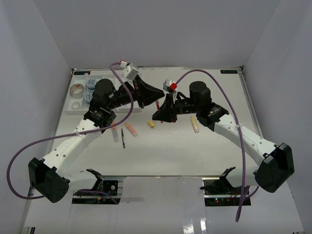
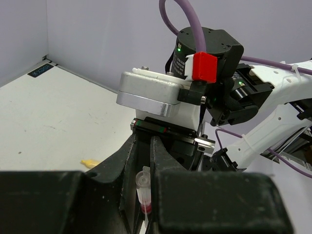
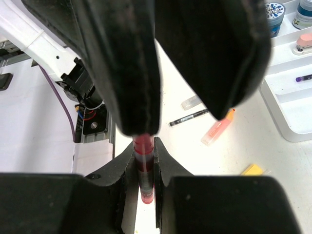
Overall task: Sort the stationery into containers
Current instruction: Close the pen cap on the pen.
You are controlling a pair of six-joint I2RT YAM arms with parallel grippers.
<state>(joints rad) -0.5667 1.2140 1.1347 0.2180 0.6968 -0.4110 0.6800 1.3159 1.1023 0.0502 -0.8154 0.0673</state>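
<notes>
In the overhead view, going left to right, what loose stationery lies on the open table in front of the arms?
pale marker → thin dark pen → orange marker → small yellow eraser → yellow marker

white table, evenly lit, boxed in by plain pale grey walls: back wall, left wall, right wall. soft shadows only.
</notes>
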